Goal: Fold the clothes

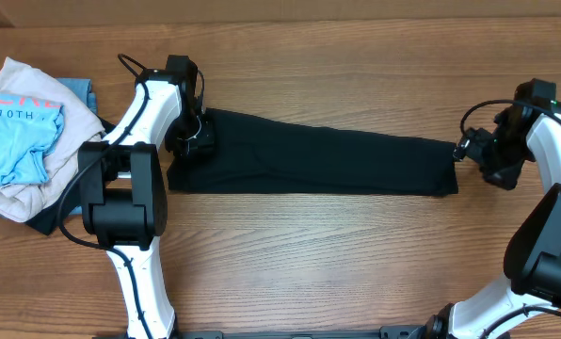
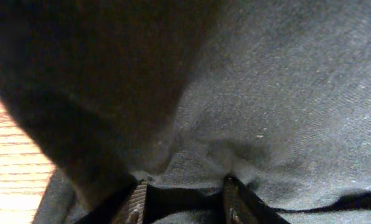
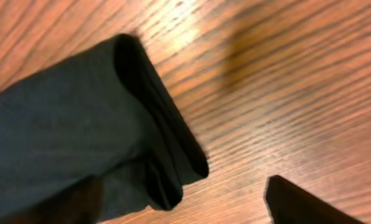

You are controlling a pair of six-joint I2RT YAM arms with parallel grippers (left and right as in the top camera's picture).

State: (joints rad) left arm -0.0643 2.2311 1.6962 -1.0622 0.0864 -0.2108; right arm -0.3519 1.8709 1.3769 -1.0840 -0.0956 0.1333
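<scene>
The left end effector [image 1: 194,141] is pressing down on the left end of the garment [image 1: 318,165], its two fingers [image 2: 134,208] standing narrowly apart over a puckered fold of the black cloth, as its wrist camera shows. Wrinkles are running out from that fold across the fabric, and a strip of desk [image 2: 11,168] is showing at the left edge of that view.

The right end effector [image 1: 469,151] is hovering just beside the garment's right end, jaws spread wide and gripping nothing. In its wrist view, one dark finger [image 3: 300,202] is sitting over bare wood at the lower right, while the other is showing only as a blur at the lower left, against the cloth. The garment's folded end [image 3: 79,130] is lying flat between them, its layered edge facing the camera.

Seen from overhead, the garment is stretching as a long, narrow strip across the middle of the desk [image 1: 356,264], running left to right between the two arms. A loose pile [image 1: 22,132] of beige and light blue clothes is sitting at the desk's far left, near the left arm.
</scene>
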